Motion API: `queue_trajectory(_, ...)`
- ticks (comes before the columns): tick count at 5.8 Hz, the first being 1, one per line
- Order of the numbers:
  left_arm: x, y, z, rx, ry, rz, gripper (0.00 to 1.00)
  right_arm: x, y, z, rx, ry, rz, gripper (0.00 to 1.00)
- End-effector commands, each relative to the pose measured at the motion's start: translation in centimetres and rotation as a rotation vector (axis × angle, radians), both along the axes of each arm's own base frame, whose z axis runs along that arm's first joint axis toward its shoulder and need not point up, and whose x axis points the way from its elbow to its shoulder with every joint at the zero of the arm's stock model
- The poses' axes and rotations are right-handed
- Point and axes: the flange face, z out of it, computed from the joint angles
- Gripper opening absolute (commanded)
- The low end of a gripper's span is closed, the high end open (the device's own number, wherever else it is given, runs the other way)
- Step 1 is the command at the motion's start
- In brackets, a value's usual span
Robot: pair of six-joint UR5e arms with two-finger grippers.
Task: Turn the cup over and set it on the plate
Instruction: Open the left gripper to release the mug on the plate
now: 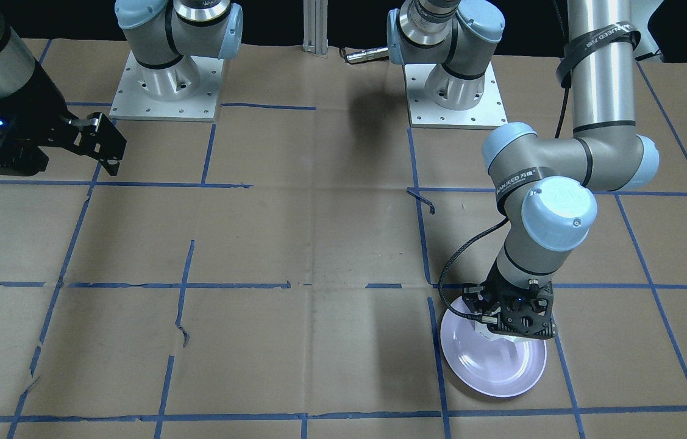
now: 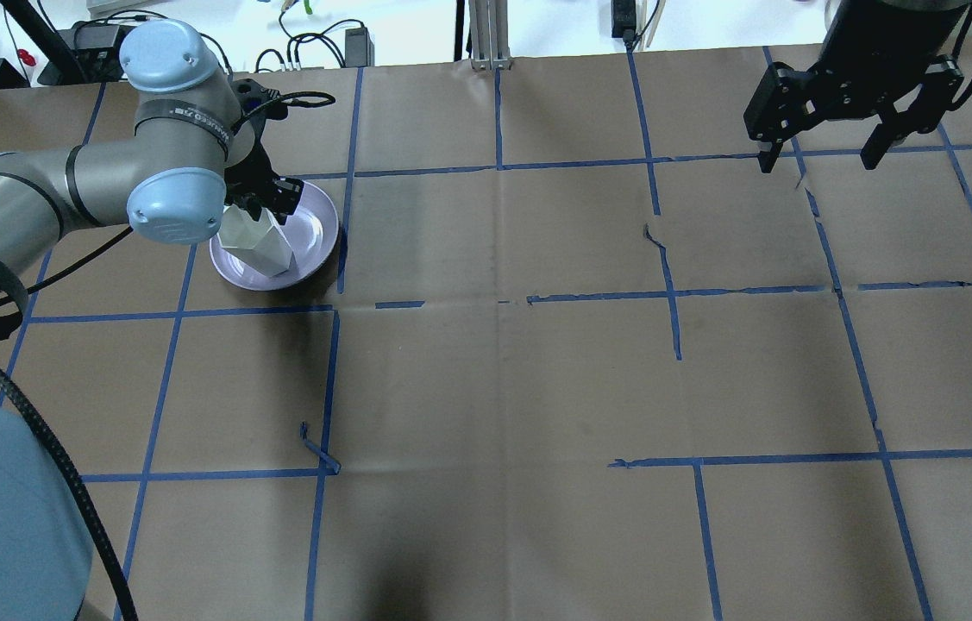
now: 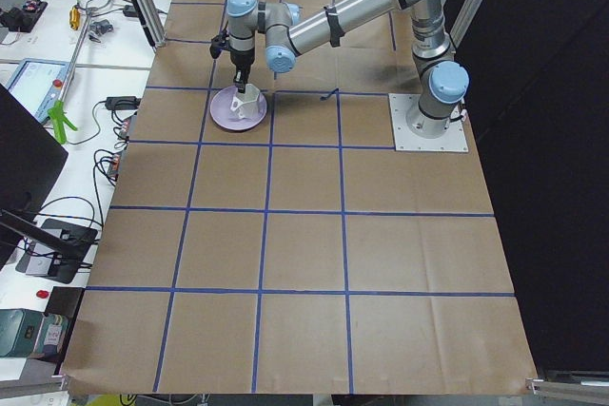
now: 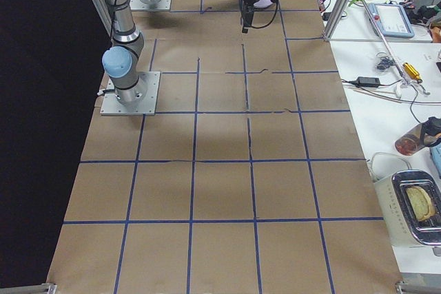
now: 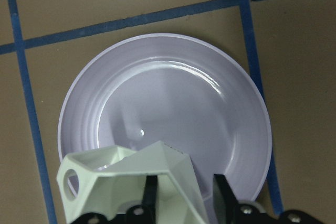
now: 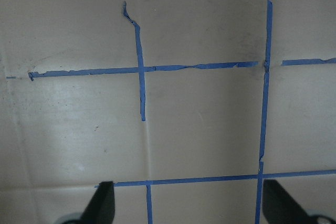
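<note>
The white faceted cup point(image 5: 131, 179) is being let go by my left gripper point(image 5: 185, 200), which is opening at the cup's wall. The angular handle points to the left in the left wrist view. The cup is over the near part of the pale lavender plate point(image 5: 173, 98); I cannot tell whether it touches the plate. In the overhead view the cup point(image 2: 257, 243) and the plate point(image 2: 315, 228) sit under my left gripper point(image 2: 260, 205) at the far left. In the front view the gripper point(image 1: 517, 320) hides most of the cup. My right gripper point(image 2: 818, 162) is open and empty, high at the far right.
The table point(image 2: 503, 379) is covered in brown paper with a grid of blue tape lines. Both arm bases point(image 1: 166, 79) stand at the robot's edge. A bench with tools and cables point(image 3: 67, 92) lies beyond the far edge.
</note>
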Motion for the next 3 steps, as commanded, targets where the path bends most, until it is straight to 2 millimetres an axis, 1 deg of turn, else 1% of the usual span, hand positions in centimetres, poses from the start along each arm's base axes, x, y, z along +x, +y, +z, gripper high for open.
queue_trajectory(1, -0.6, 2.8, 6.3, -0.005, -0.002, 0.022, 0.89, 0.0, 0.0, 0.0, 0.000, 0.000, 0.000, 1.00)
queue_trajectory(2, -1.7, 5.4, 10.1, 0.010, 0.014, 0.078, 0.89, 0.0, 0.0, 0.0, 0.000, 0.000, 0.000, 1.00)
queue_trajectory(3, -4.7, 7.9, 12.7, 0.035, 0.027, 0.112, 0.90, 0.0, 0.0, 0.0, 0.000, 0.000, 0.000, 1.00)
